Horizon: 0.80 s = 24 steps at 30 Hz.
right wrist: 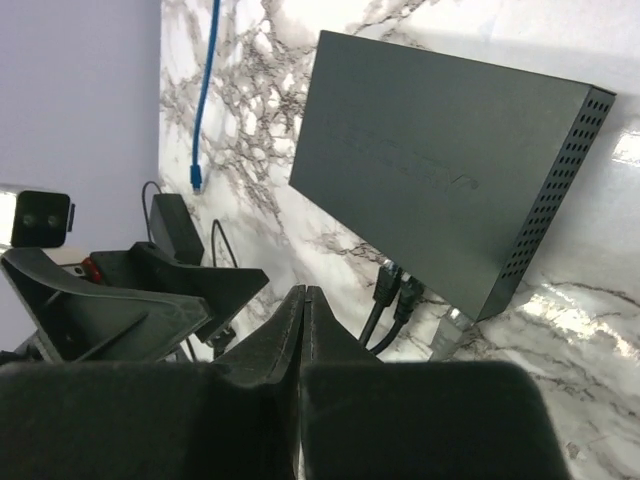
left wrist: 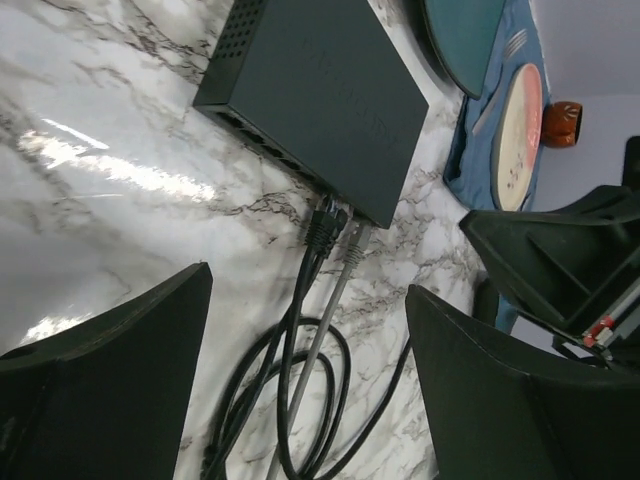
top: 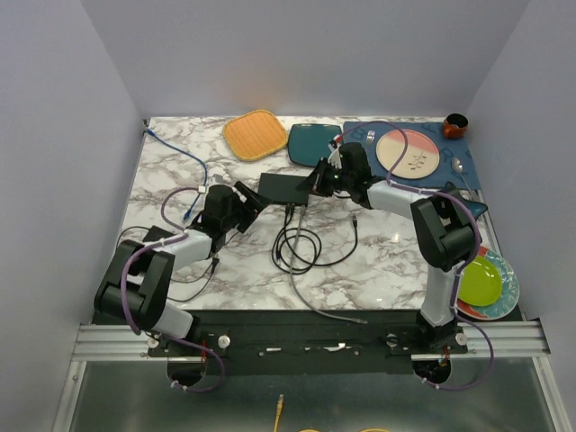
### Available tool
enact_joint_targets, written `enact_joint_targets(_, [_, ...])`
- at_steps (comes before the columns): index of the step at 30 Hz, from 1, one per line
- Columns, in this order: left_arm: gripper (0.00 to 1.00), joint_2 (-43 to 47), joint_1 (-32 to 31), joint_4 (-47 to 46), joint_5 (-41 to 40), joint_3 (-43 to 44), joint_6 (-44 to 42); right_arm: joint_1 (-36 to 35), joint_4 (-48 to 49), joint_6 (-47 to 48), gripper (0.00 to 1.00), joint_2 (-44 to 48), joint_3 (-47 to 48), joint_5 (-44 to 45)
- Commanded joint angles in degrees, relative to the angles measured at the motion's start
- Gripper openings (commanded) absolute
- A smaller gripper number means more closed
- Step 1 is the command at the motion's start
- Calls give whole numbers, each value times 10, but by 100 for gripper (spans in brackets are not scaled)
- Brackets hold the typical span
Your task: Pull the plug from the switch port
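Your switch [top: 283, 187] lies flat mid-frame on the counter [top: 378, 261], plugs [left wrist: 325, 225] along its lower edge. Left fingers [left wrist: 130, 340] stand spread, framing those plugs for a grasp. Right fingers [right wrist: 285, 335] are clenched empty, probably to brace the box.

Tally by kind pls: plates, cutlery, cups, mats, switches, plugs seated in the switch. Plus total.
Plates: 4 - teal square plate, pink round plate, green plate, blue-rimmed plate
Cutlery: 2 - fork, spoon
Cups: 1 - brown cup
Mats: 2 - orange mat, blue placemat
Switches: 1 - switch
Plugs in it: 3 - two black plugs, grey plug
Total: 13
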<state>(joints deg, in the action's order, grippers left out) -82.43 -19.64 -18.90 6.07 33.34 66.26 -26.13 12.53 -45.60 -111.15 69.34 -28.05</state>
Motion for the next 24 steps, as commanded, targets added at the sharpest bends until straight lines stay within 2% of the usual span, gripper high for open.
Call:
enact_joint_targets(1, [81, -77, -5, -152, 72, 16, 48, 5, -43, 12, 7, -48, 39, -21])
enact_joint_targets(4, [68, -115, -5, -262, 94, -7, 98, 6, -63, 20, 5, -71, 60, -23])
enact_joint_targets(7, [61, -163, -5, -307, 110, -1, 123, 6, -91, 31, 5, -86, 81, -20])
enact_joint_targets(10, [61, -191, -5, -330, 113, 1, 134, 5, -109, 43, 4, -93, 92, -16])
enact_joint_targets(24, [60, -225, -7, -258, 102, 44, 91, 5, -145, 40, 2, -137, 116, -17])
